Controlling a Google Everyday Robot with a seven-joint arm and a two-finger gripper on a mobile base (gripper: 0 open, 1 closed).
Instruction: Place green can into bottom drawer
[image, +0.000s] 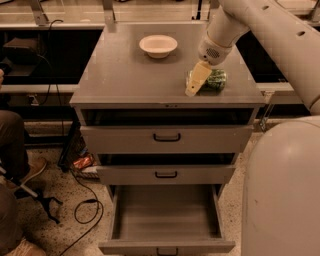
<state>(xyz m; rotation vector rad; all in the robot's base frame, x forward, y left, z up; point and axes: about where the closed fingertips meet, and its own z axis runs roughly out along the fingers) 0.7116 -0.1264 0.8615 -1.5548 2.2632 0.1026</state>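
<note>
**Desk:** Where is the gripper (195, 85) in this one?

**Photographer:** It is down at the right front of the grey counter (125, 70), tilted, with its pale tip low against the top.

**Desk:** And the green can (216, 80)?

**Photographer:** It lies on its side on the counter, partly behind the gripper and reaching out to its right. Whether the gripper has hold of it, I cannot tell.

**Desk:** The bottom drawer (165, 215)?

**Photographer:** It is pulled out, well below the gripper and nearer the camera. The two shallower drawers (166, 139) above it stand slightly ajar.

**Desk:** Anything else?

**Photographer:** A white bowl (158, 45) sits beyond the gripper, to its left, apart from the can.
</note>
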